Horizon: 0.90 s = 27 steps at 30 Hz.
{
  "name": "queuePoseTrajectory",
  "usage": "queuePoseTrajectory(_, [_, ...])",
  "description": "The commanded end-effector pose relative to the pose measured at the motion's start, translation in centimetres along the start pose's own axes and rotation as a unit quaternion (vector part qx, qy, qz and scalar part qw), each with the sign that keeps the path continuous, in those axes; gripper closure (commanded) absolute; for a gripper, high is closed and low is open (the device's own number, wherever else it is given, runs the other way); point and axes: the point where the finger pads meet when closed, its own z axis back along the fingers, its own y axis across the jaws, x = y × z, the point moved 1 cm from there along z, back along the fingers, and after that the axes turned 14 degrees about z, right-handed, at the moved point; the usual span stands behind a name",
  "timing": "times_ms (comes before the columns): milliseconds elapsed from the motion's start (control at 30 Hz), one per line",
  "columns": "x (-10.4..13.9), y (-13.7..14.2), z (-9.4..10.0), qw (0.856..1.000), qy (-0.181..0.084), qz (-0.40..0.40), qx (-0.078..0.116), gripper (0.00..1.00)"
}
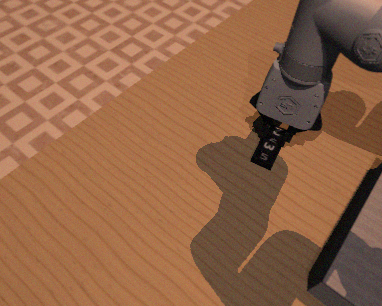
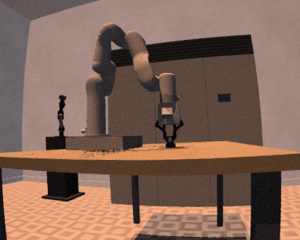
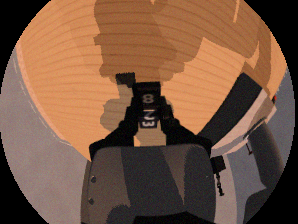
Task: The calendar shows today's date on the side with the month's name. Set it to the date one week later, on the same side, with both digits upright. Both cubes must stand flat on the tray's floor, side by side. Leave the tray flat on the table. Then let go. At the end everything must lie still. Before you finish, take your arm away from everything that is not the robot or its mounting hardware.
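The calendar is a small black group on the table. In the top view white digits show on it: a 3 on a black block, and a 5-like mark nearer its front end. In the wrist view a black cube shows an 8 on its upward face. Close below it, a second black cube shows a 2-like mark and a 3. My gripper points down, its fingers narrow and pressed around this second cube. The tray's floor and walls are too dark to tell apart from the cubes.
The robot's base block stands to the right in the top view. A small dark piece shows beside the cubes in the wrist view; I cannot tell what it is. The arm's shadow covers wood around the calendar.
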Motion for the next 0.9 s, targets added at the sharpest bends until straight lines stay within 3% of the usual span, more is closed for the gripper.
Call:
queuePoseTrajectory(0, [-0.06,-0.11,0.09,1.0,0.001,0.0,-0.001,0.73])
queuePoseTrajectory(867, [-0.08,-0.09,-0.43,1.0,0.001,0.0,-0.001,0.73])
